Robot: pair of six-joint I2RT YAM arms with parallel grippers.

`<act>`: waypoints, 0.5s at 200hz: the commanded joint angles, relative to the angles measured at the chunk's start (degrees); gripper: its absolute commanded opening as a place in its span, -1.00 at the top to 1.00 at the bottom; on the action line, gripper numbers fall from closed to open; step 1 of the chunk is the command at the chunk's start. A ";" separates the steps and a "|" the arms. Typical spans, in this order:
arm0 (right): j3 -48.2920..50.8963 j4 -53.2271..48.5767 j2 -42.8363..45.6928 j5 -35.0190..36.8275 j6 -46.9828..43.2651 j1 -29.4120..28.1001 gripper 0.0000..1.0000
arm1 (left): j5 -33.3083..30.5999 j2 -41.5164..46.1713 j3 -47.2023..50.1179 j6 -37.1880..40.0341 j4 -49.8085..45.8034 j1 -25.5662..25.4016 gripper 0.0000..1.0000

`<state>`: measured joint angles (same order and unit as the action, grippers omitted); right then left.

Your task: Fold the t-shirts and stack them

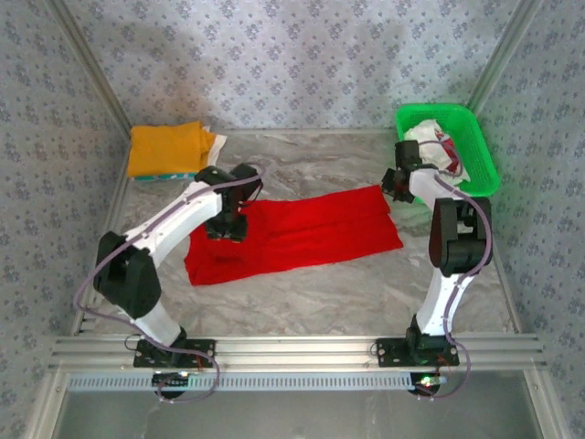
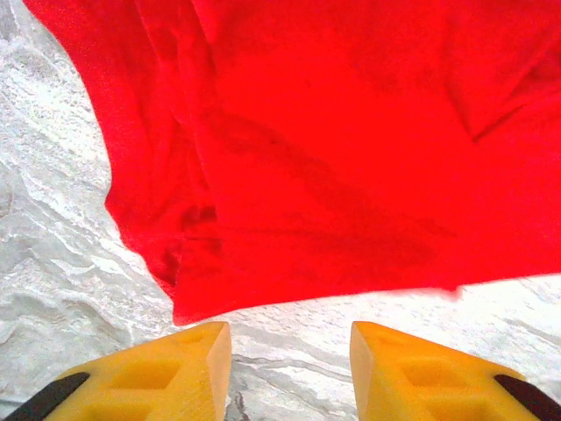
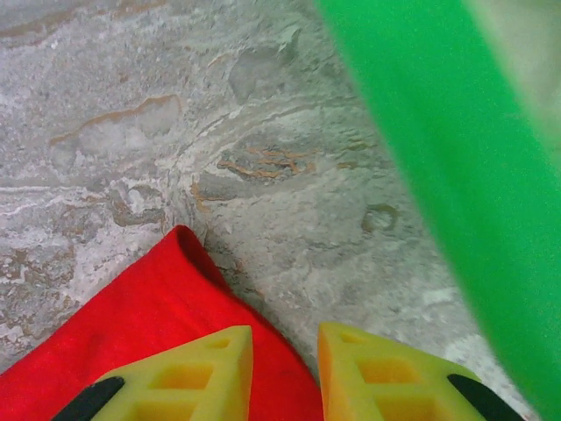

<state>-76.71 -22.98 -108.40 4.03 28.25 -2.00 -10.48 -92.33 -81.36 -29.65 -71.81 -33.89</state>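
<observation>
Red shirt: A plain bright red cloth t-shirt (image 1: 292, 233) lies spread and creased across the middle of the grey marbled table (image 1: 366, 293), between the two arms, its long side slanting from near left to far right.

Left end effector: The left end effector (image 1: 226, 227) hangs over the left part of the shirt. In the left wrist view (image 2: 289, 351) its yellow fingers (image 2: 175, 373) stand apart with nothing between them, bare table showing in the gap, and the red shirt (image 2: 333, 149) begins just beyond their tips.

Right end effector: The right end effector (image 1: 398, 187) sits at the shirt's far right corner. In the right wrist view (image 3: 285, 351) its jaws are parted and grip nothing. One yellow finger (image 3: 188, 373) is over the rounded red corner (image 3: 131, 351) and the other over bare table.

Folded stack: An orange-yellow folded t-shirt (image 1: 164, 146) tops a small pile at the far left of the table, with paler cloth edges peeking from under it, well apart from the red shirt.

Basket: A bright green plastic mesh basket (image 1: 483, 165) stands at the far right, just beside the right end effector, and holds a crumpled white t-shirt with red marks (image 1: 435, 144). Its wall crosses the right wrist view as a blurred green band (image 3: 438, 158).
</observation>
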 commanded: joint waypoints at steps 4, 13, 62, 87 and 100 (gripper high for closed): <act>-0.81 -4.09 7.33 3.65 0.89 -0.45 0.40 | 0.89 10.06 -1.22 -1.33 0.47 -0.10 0.03; -0.83 -3.79 8.51 3.45 0.58 -1.24 0.39 | 0.93 12.23 0.15 -1.05 1.56 1.08 -0.02; -0.16 2.46 5.54 -3.84 -2.72 -7.28 0.42 | 12.65 17.97 18.30 0.25 16.26 17.23 0.07; -2.54 1.63 0.38 -6.48 -4.08 -9.56 0.45 | 13.86 15.47 21.08 0.98 21.87 18.31 0.12; -2.52 2.26 -0.94 -7.44 -4.01 -10.08 0.46 | 15.02 13.45 21.87 0.69 23.44 18.43 0.17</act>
<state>-77.95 -20.51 -105.97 -0.34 25.91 -11.42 0.03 -76.86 -60.20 -29.61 -55.86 -15.84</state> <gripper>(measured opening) 0.274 0.434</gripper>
